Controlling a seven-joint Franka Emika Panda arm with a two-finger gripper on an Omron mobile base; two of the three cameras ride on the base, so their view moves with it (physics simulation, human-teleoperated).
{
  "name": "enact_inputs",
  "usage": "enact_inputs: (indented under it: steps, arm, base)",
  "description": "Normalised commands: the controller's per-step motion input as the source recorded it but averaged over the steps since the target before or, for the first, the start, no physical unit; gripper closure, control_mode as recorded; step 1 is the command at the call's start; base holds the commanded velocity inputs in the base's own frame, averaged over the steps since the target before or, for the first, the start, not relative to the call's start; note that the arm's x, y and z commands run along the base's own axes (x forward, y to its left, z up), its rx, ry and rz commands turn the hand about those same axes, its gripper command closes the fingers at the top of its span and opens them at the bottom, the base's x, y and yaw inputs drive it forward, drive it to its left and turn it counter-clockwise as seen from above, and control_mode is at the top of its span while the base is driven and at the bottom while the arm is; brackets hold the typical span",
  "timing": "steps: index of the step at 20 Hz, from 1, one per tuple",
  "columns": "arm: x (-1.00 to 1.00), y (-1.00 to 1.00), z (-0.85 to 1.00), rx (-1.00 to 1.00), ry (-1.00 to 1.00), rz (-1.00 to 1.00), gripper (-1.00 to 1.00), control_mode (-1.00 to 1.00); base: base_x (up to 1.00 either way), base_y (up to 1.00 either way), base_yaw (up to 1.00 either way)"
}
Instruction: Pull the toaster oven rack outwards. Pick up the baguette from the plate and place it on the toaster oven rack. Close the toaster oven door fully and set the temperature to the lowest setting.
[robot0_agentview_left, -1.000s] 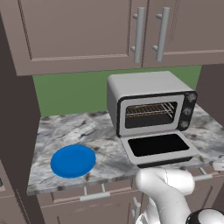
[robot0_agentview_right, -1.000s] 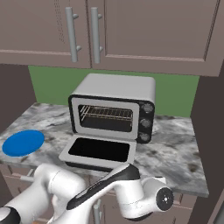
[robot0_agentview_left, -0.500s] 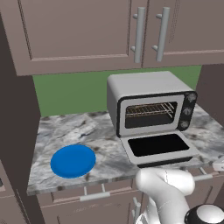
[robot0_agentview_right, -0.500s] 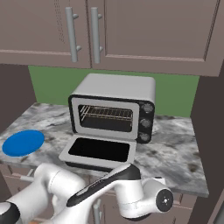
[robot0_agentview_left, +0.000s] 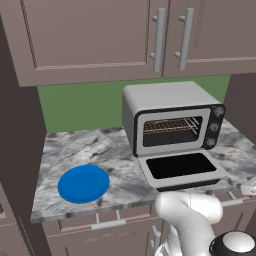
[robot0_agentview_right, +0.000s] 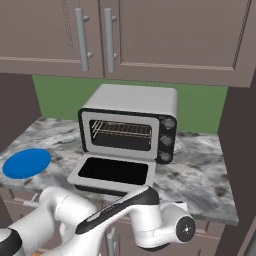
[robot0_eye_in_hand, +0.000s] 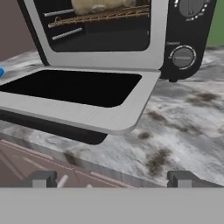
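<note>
The baguette (robot0_eye_in_hand: 98, 5) seems to lie on the rack (robot0_eye_in_hand: 105, 15) inside the oven (robot0_agentview_left: 170, 120); the plate (robot0_agentview_left: 83, 183) sits bare near the counter's front left edge; the door (robot0_eye_in_hand: 83, 98) still hangs open and the knob is unset; the gripper (robot0_eye_in_hand: 111, 179) is spread, grasping nothing.

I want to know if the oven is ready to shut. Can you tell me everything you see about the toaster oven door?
The toaster oven door hangs fully open, folded down flat in front of the toaster oven and hinged along its bottom edge. It is a silver metal frame around a big dark glass window. In the hand view its front edge sticks out above the marbled counter, its black handle showing beneath. Nothing rests on it and nothing touches it except the oven at the hinge.
</note>
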Motion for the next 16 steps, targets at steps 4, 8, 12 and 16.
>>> enact_inputs:
  steps: [4, 8, 12, 16]
  arm:
    - [0.24, 0.16, 0.00, 0.00, -0.04, 0.00, -1.00, -1.00]
    - [0.23, 0.17, 0.00, 0.00, -0.01, 0.00, -1.00, -1.00]
    - [0.04, 0.20, 0.00, 0.00, 0.00, 0.00, -1.00, -1.00]
    - [-0.03, 0.25, 0.00, 0.00, -0.01, 0.00, -1.00, -1.00]
  base:
    - [0.00, 0.00, 0.00]
    - [0.00, 0.00, 0.00]
    - [0.00, 0.00, 0.00]
    - [0.00, 0.00, 0.00]
